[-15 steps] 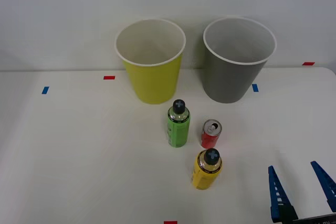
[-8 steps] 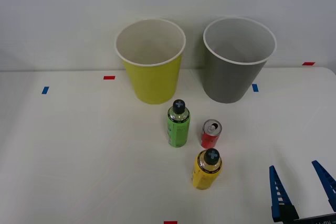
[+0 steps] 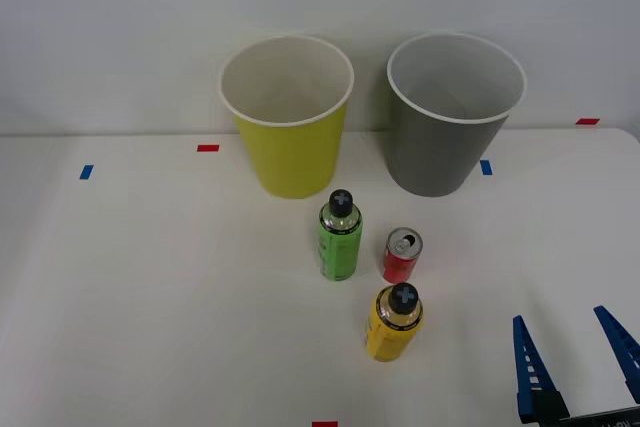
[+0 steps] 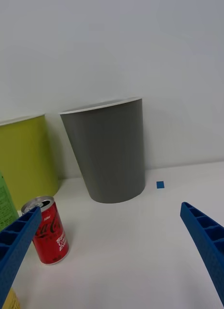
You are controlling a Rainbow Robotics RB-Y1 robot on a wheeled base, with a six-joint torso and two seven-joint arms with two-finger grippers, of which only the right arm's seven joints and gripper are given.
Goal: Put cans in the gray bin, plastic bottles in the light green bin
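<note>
Meanwhile the right hand (image 3: 575, 362) hovered wide open and empty near the desk (image 3: 150, 287) corner. Close together, the red can (image 3: 402, 255) stood upright beside the green bottle (image 3: 340, 236) and yellow bottle (image 3: 394, 324), before the gray bin (image 3: 440, 142) and light green bin (image 3: 292, 137).

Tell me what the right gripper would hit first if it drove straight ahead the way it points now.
Probably the gray bin: it stands nearly centred between the open right gripper fingers, bare table before it. The red can sits off beside one finger.

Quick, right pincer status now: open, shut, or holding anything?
Right pincer: open, holding nothing, low over the table to the right of the yellow bottle.
</note>
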